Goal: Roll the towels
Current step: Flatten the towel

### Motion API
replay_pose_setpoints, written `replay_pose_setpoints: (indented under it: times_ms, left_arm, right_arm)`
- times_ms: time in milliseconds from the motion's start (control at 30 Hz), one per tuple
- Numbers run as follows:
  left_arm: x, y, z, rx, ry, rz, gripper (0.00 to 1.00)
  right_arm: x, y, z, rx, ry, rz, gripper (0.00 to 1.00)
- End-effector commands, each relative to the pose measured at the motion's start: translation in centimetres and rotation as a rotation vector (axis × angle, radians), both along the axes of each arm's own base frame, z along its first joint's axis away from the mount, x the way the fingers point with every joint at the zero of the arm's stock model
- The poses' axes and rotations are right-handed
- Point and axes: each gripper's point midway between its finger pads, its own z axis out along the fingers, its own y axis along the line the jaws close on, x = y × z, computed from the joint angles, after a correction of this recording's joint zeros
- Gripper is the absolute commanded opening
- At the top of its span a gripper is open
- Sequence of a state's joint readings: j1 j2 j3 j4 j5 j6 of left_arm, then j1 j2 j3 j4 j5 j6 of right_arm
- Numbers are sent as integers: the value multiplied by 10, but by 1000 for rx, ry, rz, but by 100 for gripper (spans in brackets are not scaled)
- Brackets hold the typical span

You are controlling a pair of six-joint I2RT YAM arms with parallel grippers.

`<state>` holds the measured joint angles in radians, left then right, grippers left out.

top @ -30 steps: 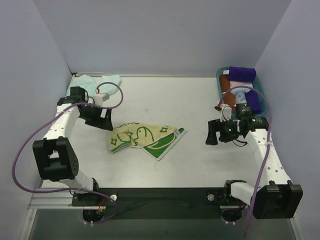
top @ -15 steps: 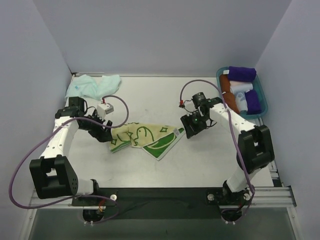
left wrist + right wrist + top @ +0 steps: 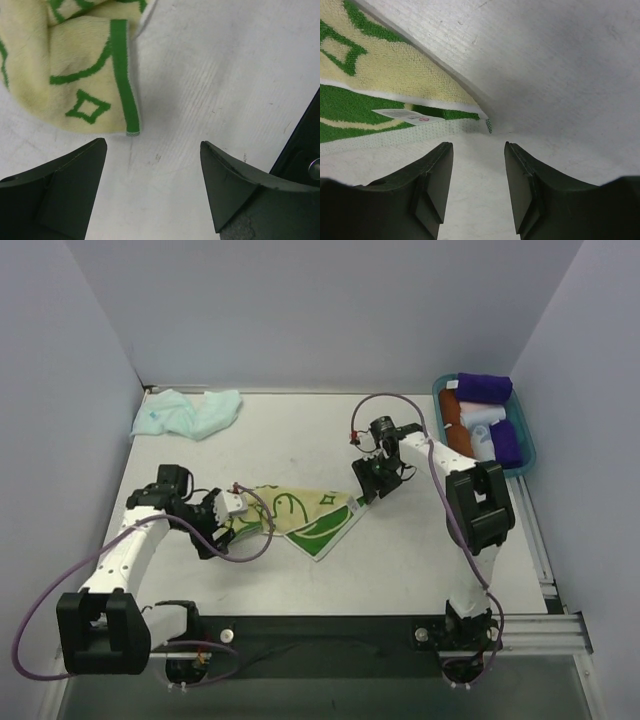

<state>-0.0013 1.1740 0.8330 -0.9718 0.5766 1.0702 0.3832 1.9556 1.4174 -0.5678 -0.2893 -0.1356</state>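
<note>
The pale yellow towel with green marks (image 3: 300,515) lies crumpled and partly folded in the middle of the table. My left gripper (image 3: 222,523) is open at its left end; in the left wrist view the towel's folded corner (image 3: 80,80) lies just beyond the open fingers. My right gripper (image 3: 366,492) is open at the towel's right corner; in the right wrist view that corner with its white label (image 3: 407,116) lies just ahead of the fingers. The mint-aqua towel (image 3: 188,412) lies bunched at the far left of the table.
A teal basket (image 3: 527,446) at the far right holds purple, orange and white rolls. Walls close the table on the left, back and right. A black rail runs along the near edge.
My left gripper has moved toward the near edge, to the towel's left end. My right gripper has swung from beside the basket across to the towel's right corner.
</note>
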Motion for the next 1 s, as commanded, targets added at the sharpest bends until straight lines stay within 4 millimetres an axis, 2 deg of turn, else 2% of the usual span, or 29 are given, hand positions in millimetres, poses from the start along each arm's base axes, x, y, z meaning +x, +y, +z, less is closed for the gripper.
replay_pose_setpoints:
  times_ms: [0, 67, 133, 167, 200, 233, 300, 400, 433, 467, 500, 567, 667, 767, 800, 833, 900, 967]
  left_arm:
    - [13, -9, -5, 91, -156, -152, 86]
    - [22, -23, -12, 135, -223, -199, 86]
    - [30, -26, -17, 189, -268, -216, 86]
    - [37, -40, -18, 196, -318, -252, 86]
    - [41, -43, -21, 214, -335, -264, 86]
    - [46, -44, -23, 249, -361, -268, 86]
    - [59, -57, -24, 266, -428, -291, 85]
    - [78, -69, -22, 298, -499, -295, 84]
    - [81, -68, -29, 324, -487, -298, 83]
    - [84, -72, -30, 328, -493, -304, 82]
    - [86, -74, -36, 343, -481, -313, 79]
    - [95, -73, -37, 371, -499, -303, 73]
    - [102, -70, -35, 399, -511, -279, 57]
    - [100, -74, -13, 355, -506, -237, 41]
    - [98, -78, 1, 318, -522, -224, 37]
    - [88, -75, 4, 302, -479, -205, 30]
    - [83, -81, 32, 226, -500, -183, 21]
    - [73, -76, 42, 191, -469, -144, 10]
  right_arm:
    - [-9, 9, -2, 16, 50, 19, 46]
    - [-12, 11, -7, 28, 73, 25, 45]
    - [-13, 13, -10, 35, 87, 27, 45]
    - [-15, 14, -13, 35, 98, 29, 44]
    - [-16, 14, -15, 33, 104, 27, 43]
    - [-15, 14, -16, 34, 107, 23, 41]
    - [-17, 15, -21, 30, 123, 23, 36]
    - [-16, 15, -24, 28, 131, 17, 22]
    - [-17, 15, -24, 28, 135, 15, 17]
    - [-16, 15, -25, 30, 136, 14, 1]
    - [-17, 15, -25, 29, 139, 10, 0]
    - [-17, 16, -22, 33, 136, 12, 0]
    - [-19, 13, -14, 40, 118, 12, 0]
    - [-20, 8, -2, 55, 93, 4, 0]
    - [-21, 6, 1, 56, 88, -1, 0]
    - [-20, 5, 8, 64, 69, -5, 0]
    - [-19, 0, 14, 64, 51, -15, 0]
    - [-15, -6, 24, 69, 20, -27, 0]
